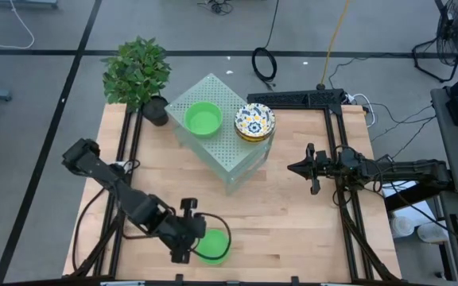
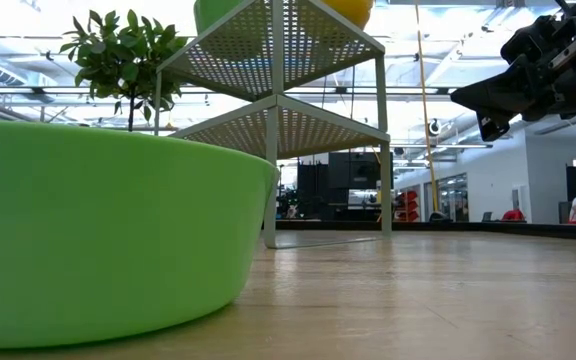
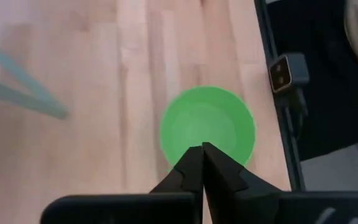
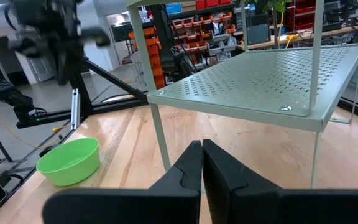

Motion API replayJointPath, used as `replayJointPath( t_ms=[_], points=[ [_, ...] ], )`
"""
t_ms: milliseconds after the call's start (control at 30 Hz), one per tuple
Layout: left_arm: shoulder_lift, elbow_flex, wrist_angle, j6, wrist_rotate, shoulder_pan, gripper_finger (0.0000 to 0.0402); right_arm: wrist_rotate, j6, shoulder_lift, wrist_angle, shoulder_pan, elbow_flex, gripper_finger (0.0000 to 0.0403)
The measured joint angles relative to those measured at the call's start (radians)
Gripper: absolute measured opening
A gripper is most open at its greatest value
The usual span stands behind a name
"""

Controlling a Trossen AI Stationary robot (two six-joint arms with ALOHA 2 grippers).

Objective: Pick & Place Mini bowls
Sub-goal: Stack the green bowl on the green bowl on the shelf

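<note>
One bright green mini bowl (image 1: 211, 246) stands on its base on the wooden table near the near edge; it also shows in the low view (image 2: 98, 230) and the right wrist view (image 4: 70, 160). My left gripper (image 1: 183, 238) (image 3: 202, 147) is shut and hovers above this bowl (image 3: 207, 124), apart from it. A second green bowl (image 1: 203, 119) and a stack of white floral bowls (image 1: 254, 121) sit on top of the pale green perforated box (image 1: 221, 151). My right gripper (image 1: 293, 168) (image 4: 202, 144) is shut, raised to the right of the box.
A potted plant (image 1: 137, 71) stands at the table's far left corner, beside the box. Black frame rails (image 1: 340, 214) run along the table's left and right sides. Bare wood (image 1: 277, 222) lies between the box, the near bowl and the right arm.
</note>
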Motion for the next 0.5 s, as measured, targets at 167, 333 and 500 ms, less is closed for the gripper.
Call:
replayJointPath(
  t_ms=[167, 333, 500],
  points=[
    [0.000, -0.153, 0.189, 0.011, 0.057, 0.000, 0.0011, 0.000, 0.001, 0.000, 0.000, 0.000, 0.000, 0.0000],
    [0.000, -0.252, 0.317, 0.041, 0.007, 0.010, 0.0037, 0.000, 0.003, 0.000, 0.000, 0.000, 0.000, 0.0000],
    [0.000, -0.353, 0.464, -0.002, -0.005, 0.032, 0.0053, 0.000, 0.002, 0.000, 0.000, 0.000, 0.000, 0.0000]
  ],
)
